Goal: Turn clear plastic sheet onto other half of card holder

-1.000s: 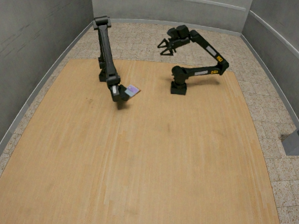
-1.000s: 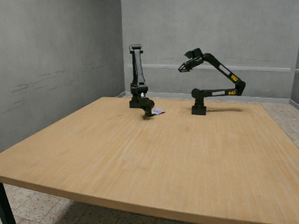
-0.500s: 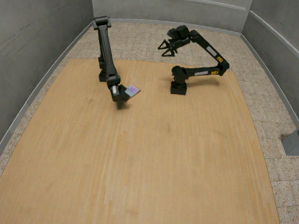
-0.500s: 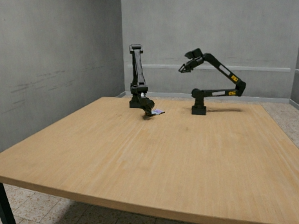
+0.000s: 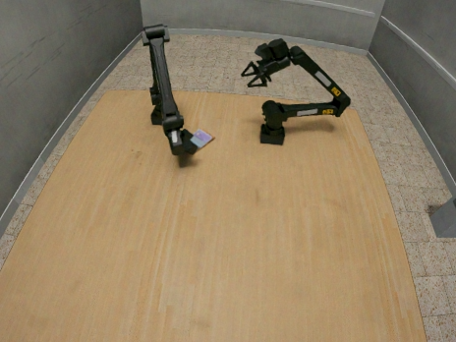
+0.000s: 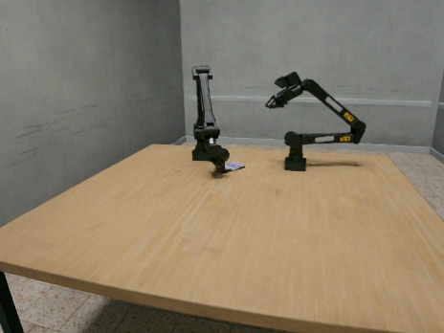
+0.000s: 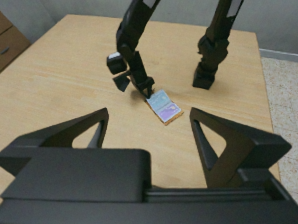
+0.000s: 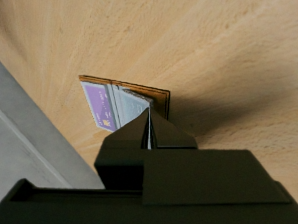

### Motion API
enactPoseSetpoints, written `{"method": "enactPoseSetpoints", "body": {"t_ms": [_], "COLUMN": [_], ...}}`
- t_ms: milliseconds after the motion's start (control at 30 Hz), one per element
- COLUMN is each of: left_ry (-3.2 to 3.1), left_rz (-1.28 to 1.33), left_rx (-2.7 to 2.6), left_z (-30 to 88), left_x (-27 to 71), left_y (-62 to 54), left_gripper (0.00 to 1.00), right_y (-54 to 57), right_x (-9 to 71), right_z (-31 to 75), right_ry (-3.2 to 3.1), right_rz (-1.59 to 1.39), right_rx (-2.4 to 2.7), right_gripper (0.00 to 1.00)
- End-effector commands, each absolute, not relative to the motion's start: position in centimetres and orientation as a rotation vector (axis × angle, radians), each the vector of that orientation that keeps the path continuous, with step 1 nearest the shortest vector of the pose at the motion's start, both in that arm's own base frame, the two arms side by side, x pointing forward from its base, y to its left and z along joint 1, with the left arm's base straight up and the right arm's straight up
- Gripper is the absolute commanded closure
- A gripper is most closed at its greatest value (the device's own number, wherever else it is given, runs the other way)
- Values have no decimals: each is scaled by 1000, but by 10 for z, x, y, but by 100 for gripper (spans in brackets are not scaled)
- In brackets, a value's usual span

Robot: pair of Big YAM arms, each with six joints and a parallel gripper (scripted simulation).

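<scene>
Across the table (image 5: 236, 246) (image 6: 230, 230) (image 7: 75, 55) (image 8: 225, 40), your left gripper (image 5: 245, 81) (image 6: 268, 105) (image 7: 149, 112) hangs wide open, well apart from the work; your right gripper (image 5: 192, 147) (image 6: 223, 170) (image 7: 149, 98) (image 8: 149, 112) is nearer, apparently clenched on the plastic sheet. The open card holder (image 5: 211, 141) (image 6: 241, 167) (image 7: 175, 119) (image 8: 161, 102) lies near the table's far edge, just left of the middle in the top view. From your fingertips, the clear plastic sheet (image 8: 134, 104) runs inward to the spine; your turn should cross that line squarely, toward the purple half.
</scene>
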State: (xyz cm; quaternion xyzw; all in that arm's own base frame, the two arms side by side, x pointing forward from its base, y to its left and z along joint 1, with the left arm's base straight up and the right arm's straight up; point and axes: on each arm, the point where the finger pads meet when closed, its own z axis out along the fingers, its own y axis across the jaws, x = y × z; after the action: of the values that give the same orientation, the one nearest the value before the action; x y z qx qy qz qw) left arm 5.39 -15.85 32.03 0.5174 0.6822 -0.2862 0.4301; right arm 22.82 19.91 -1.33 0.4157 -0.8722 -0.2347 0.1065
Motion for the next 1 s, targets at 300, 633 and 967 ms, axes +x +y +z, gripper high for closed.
{"method": "enactPoseSetpoints", "body": {"t_ms": [300, 633, 967], "left_ry": [1660, 1670, 1665], "left_rz": [-707, -714, -709], "left_rx": [1292, 1281, 1287], "left_z": [338, 338, 338], "left_x": [52, 52, 52], "left_y": [-151, -151, -151], "left_gripper": [0, 0, 0], "right_y": [202, 200, 204], "right_x": [238, 249, 248], "right_z": [-9, -10, -7], "right_ry": [-2589, -2608, -2607], "right_rz": [-698, -696, -696], "right_rx": [1208, 1151, 1172], "right_gripper": [99, 99, 99]}}
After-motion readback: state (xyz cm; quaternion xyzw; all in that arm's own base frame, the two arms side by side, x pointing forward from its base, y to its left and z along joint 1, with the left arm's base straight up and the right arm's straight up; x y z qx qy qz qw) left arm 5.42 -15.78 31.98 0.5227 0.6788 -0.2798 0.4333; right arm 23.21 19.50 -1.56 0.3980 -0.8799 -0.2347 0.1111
